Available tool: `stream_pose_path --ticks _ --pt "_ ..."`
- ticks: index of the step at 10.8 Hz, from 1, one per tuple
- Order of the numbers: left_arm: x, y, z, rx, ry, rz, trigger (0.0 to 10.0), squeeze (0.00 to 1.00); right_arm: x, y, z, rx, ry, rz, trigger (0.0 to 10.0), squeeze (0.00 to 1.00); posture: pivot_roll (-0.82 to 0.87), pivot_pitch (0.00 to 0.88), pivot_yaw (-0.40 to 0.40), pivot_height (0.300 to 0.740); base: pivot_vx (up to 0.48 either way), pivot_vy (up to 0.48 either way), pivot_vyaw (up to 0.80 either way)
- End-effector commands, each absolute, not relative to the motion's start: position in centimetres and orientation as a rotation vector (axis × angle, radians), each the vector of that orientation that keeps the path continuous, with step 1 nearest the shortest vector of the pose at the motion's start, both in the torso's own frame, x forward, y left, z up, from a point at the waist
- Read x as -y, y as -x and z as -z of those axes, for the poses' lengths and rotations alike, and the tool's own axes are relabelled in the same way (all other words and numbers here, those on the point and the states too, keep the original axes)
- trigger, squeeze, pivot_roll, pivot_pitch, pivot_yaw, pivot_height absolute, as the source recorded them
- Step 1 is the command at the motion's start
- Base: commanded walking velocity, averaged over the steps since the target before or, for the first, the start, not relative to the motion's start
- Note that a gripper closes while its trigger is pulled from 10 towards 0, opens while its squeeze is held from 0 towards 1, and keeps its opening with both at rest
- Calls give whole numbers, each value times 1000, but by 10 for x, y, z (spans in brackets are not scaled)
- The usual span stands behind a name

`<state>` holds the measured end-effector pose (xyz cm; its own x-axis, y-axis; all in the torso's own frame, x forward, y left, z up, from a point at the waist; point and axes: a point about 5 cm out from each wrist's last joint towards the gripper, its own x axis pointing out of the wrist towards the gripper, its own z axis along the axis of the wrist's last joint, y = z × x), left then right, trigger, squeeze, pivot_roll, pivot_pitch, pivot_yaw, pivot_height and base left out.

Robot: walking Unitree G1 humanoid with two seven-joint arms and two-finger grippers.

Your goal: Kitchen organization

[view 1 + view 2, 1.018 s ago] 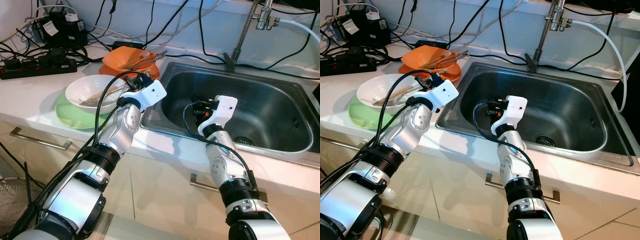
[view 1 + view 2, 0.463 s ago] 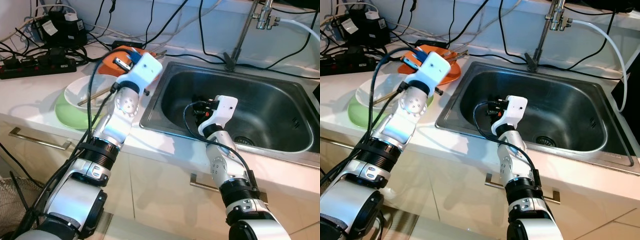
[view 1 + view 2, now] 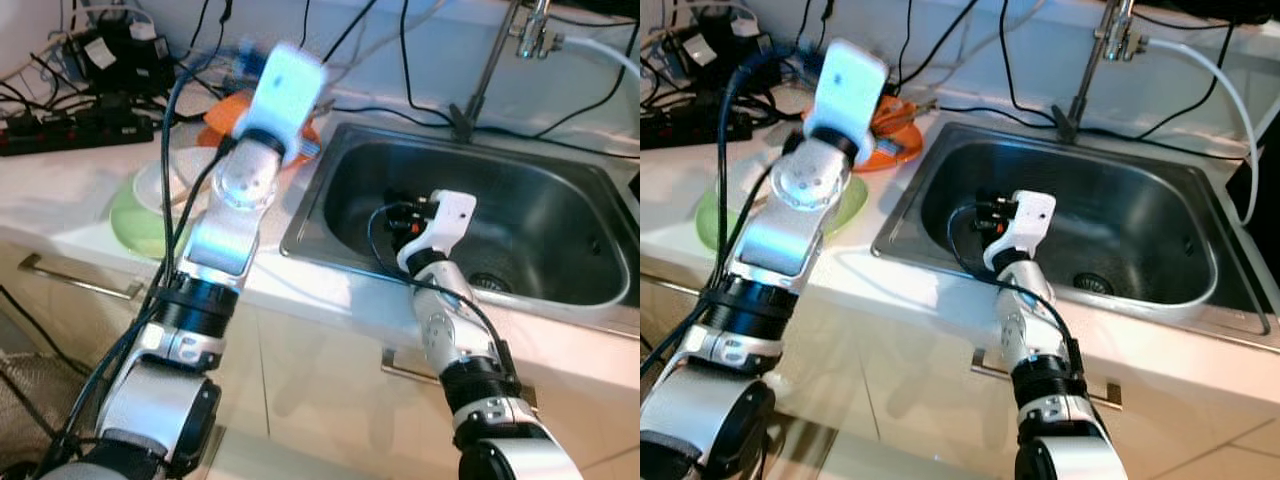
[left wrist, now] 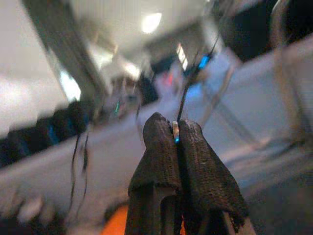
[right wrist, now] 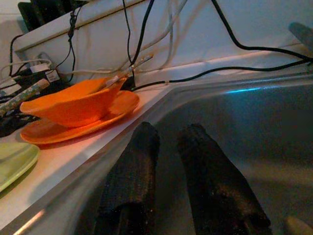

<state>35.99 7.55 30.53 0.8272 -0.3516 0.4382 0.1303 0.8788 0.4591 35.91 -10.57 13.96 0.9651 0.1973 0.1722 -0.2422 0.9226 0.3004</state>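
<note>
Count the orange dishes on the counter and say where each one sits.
2. An orange bowl sits on an orange plate, on the counter left of the sink, beyond the green plate. The raised left arm may hide other dishes.

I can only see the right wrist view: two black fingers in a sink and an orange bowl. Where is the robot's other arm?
Observer: The left arm is lifted high above the counter, with its wrist over that orange bowl.
Operator: Is it holding something?
Observer: Its fingers are pressed shut. A tiny shiny sliver sits between the tips, too small to name.
Operator: Does my sink have a tap?
Observer: Yes, a metal tap stands behind the sink, at the back edge.
</note>
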Motion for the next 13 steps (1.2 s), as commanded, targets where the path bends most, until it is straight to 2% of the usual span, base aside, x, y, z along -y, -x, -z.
stream_pose_path --ticks 1,2,3,4,5,9,10,11,13 --pt "-60 -347 -321 653 -420 339 10000 0 103 -362 -143 137 -328 -235 10000 0 211 0 -63 740 0 0 0" --pt "-56 -338 -326 716 -371 389 10000 0 103 -362 -143 138 -328 -236 10000 0 210 0 -64 740 0 0 0" --pt "-53 -332 -326 741 -253 453 10000 0 104 -362 -144 147 -322 -239 10000 0 207 0 -62 740 0 0 0" --pt "-51 -331 -323 733 -205 488 10000 0 105 -362 -145 150 -314 -232 10000 43 207 0 -62 740 0 0 0" --pt "-50 -331 -317 705 -144 521 10000 0 112 -362 -147 170 -286 -227 10000 1000 204 0 -57 740 0 0 0" --pt "-49 -330 -302 644 19 595 10000 0 140 -361 -166 258 -154 -315 10000 1000 192 0 -43 740 0 0 0" --pt "-51 -333 -297 610 56 608 10000 0 148 -357 -173 291 -149 -379 10000 820 188 0 -37 740 0 0 0" --pt "-51 -334 -295 599 67 612 10000 0 148 -355 -175 301 -152 -410 10000 0 186 0 -35 740 0 0 0" --pt "-50 -336 -286 556 114 635 10000 0 137 -341 -184 333 -145 -631 10000 0 181 0 -29 740 0 0 0"
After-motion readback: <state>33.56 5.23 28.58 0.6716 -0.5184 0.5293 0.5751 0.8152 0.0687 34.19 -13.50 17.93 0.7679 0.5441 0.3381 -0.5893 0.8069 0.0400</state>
